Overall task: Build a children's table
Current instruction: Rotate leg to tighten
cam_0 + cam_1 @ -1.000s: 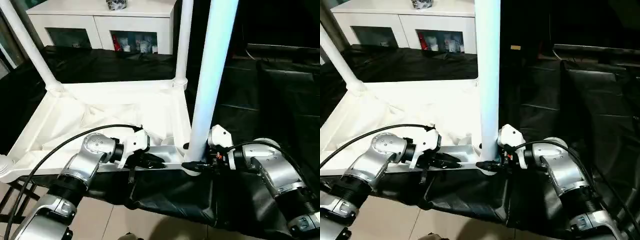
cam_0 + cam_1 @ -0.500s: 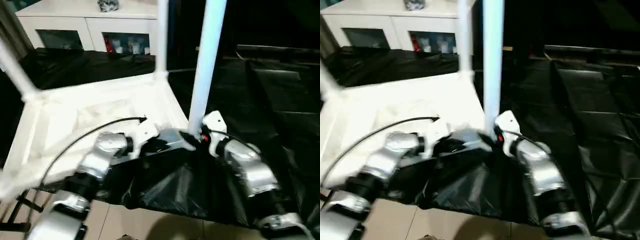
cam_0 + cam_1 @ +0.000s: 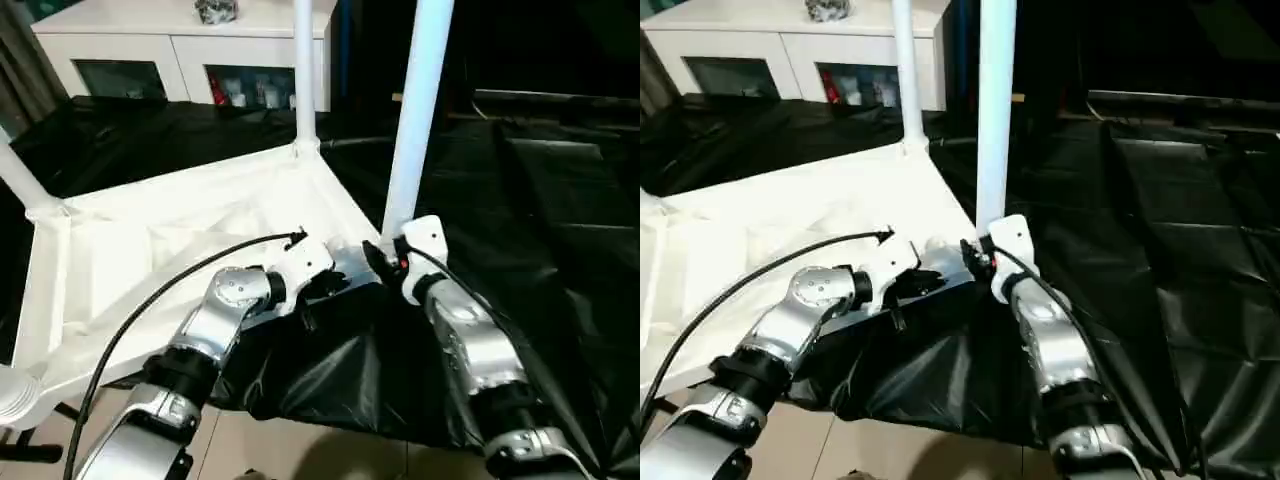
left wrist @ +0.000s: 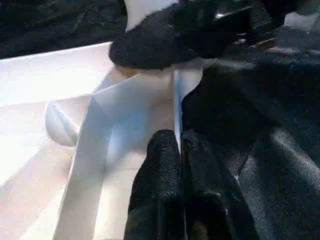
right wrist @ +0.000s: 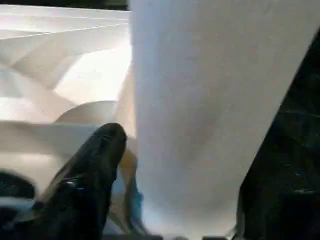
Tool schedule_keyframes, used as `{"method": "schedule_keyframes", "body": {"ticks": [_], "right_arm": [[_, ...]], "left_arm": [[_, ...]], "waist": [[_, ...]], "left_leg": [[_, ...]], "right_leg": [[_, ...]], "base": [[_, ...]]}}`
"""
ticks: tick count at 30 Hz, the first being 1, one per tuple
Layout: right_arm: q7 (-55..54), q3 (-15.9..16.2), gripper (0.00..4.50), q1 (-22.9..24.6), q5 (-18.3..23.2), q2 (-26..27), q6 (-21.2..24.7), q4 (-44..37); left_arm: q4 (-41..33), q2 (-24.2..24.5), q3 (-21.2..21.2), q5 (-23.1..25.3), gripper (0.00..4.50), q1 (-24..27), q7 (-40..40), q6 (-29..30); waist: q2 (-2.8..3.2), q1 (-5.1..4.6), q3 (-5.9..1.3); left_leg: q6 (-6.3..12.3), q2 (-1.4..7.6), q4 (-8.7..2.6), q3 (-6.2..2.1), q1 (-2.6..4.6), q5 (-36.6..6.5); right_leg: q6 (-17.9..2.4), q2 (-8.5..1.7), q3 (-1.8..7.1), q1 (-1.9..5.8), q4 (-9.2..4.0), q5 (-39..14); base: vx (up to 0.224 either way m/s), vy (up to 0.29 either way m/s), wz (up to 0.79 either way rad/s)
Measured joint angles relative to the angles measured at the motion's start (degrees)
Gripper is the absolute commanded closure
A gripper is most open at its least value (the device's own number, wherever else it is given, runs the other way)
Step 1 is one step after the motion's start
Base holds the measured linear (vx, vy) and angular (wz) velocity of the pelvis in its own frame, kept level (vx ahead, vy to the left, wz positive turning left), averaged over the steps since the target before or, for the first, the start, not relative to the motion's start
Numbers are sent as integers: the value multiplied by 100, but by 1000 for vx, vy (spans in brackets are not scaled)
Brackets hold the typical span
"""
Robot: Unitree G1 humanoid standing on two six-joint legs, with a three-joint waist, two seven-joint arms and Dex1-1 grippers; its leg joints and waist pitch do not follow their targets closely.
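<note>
Three white legs (image 3: 415, 120) stand up from the tabletop's (image 3: 120, 250) corners and block the way there. The middle of the tabletop is open. Both tools crowd the near corner. A white cabinet (image 3: 180, 50) stands behind.

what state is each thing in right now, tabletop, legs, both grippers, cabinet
tabletop: upside down, ribbed underside up, lying on black sheeting
near leg: upright at the near right corner
far leg: upright in its corner socket
left leg: seated in its corner, leaning
left gripper: shut on the tabletop's near rim
right gripper: at the near leg's base
cabinet: doors closed
</note>
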Motion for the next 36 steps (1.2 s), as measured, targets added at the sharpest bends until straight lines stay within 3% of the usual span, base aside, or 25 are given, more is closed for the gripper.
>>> {"method": "schedule_keyframes", "body": {"ticks": [6, 10, 14, 15, 18, 25, 26, 36], "right_arm": [[1323, 330, 58, 203, 117, -732, -165, -324], [2532, 478, 58, 299, 487, -1296, -186, -538], [3254, 541, 58, 314, 706, -1463, -183, -603], [3466, 595, 83, 295, 735, -1553, -183, -616], [4124, 779, 99, 218, 825, -1837, -195, -626], [4661, 845, 142, 168, 935, -2013, -169, -614], [4734, 863, 166, 155, 940, -2034, -153, -614], [4896, 897, 231, 51, 1061, -1991, -82, -601]], "left_arm": [[-140, 265, 37, -165, 450, 83, -527, -121], [-324, 559, 59, -430, 450, 216, -1113, -133], [-397, 719, 47, -593, 450, 290, -1538, -149], [-446, 777, 34, -631, 450, 326, -1669, -149], [-593, 908, -1, -724, 450, 414, -2029, -103], [-608, 1015, -61, -835, 450, 416, -2347, -91], [-608, 1028, -63, -842, 450, 416, -2379, -91], [-608, 1080, -62, -893, 450, 417, -2529, -44]], "waist": [[-5, 31, 4], [-25, 32, 17], [-27, 52, 21], [-27, 59, 21], [-30, 94, 23], [-40, 193, 28], [-42, 210, 29], [-40, 217, 27]], "left_leg": [[0, 6, -29, 2, -4, -1], [1, 9, -30, 4, -5, -1], [2, 10, -23, 7, -5, 0], [2, 10, -21, 7, -5, 0], [2, 10, -19, 7, -5, 0], [4, 11, -17, 8, -5, 1], [5, 12, -17, 8, -4, 2], [5, 12, -12, 8, -4, 2]], "right_leg": [[19, 4, -9, -13, -1, -13], [19, 6, -10, -15, 0, -14], [18, 6, -10, -14, 4, -13], [17, 6, -9, -14, 4, -12], [17, 5, -10, -12, 6, -12], [17, 5, -11, -13, 9, -12], [17, 5, -11, -13, 10, -12], [17, 5, -11, -13, 13, -12]], "base": [[0, 0, 0], [0, 0, 0], [0, 0, 0], [0, 0, 0], [0, 0, 0], [0, 0, 0], [0, 0, 0], [0, 0, 0]]}}
